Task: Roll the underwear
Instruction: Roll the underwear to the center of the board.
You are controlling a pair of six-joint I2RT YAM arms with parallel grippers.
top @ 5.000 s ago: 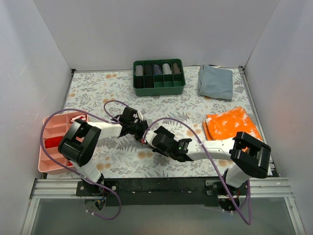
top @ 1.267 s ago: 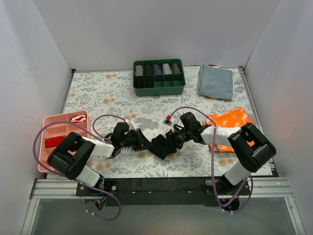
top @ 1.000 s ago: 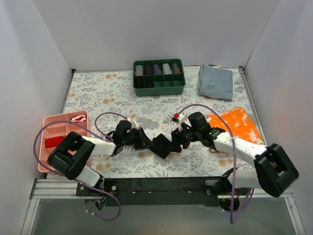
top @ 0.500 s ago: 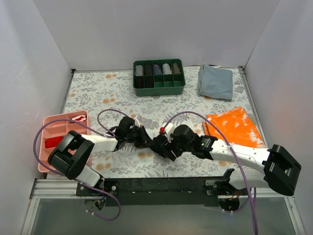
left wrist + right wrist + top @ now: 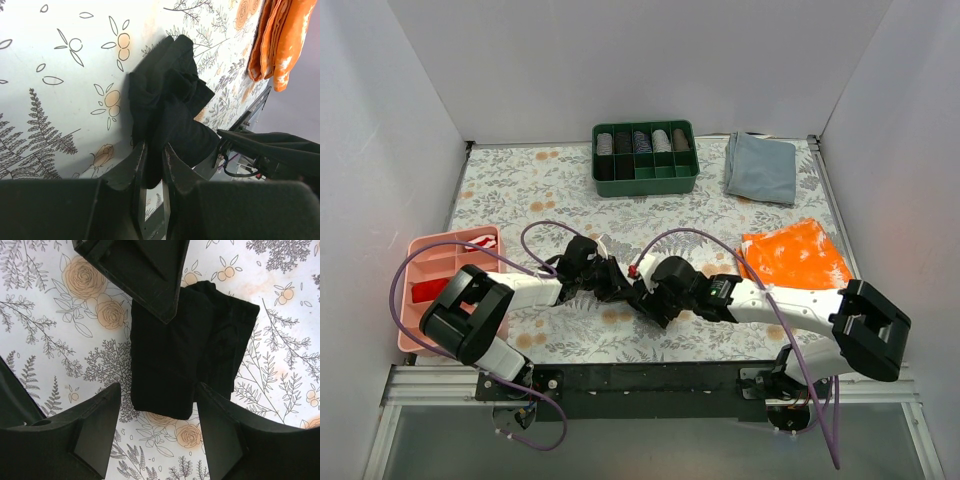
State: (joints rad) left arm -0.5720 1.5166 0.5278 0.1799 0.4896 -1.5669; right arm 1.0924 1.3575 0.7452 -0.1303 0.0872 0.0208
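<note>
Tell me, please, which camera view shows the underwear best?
The right wrist view: the underwear lies largely unobstructed, between the open right end effector's fingers. The left wrist view shows it bunched, pinched by the left end effector; the top view mostly hides it behind both arms.

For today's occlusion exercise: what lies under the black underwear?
The floral table cover shows around the underwear, whose edge the left gripper pinches. Directly beneath the fabric is hidden.

The underwear (image 5: 170, 360) lies mid-surface (image 5: 520, 190) between left claw (image 5: 154, 155) and right claw (image 5: 160, 412). A divided box (image 5: 645, 182) stands behind, folded cloth (image 5: 761, 167) right of it, a tray (image 5: 428, 264) far left.
</note>
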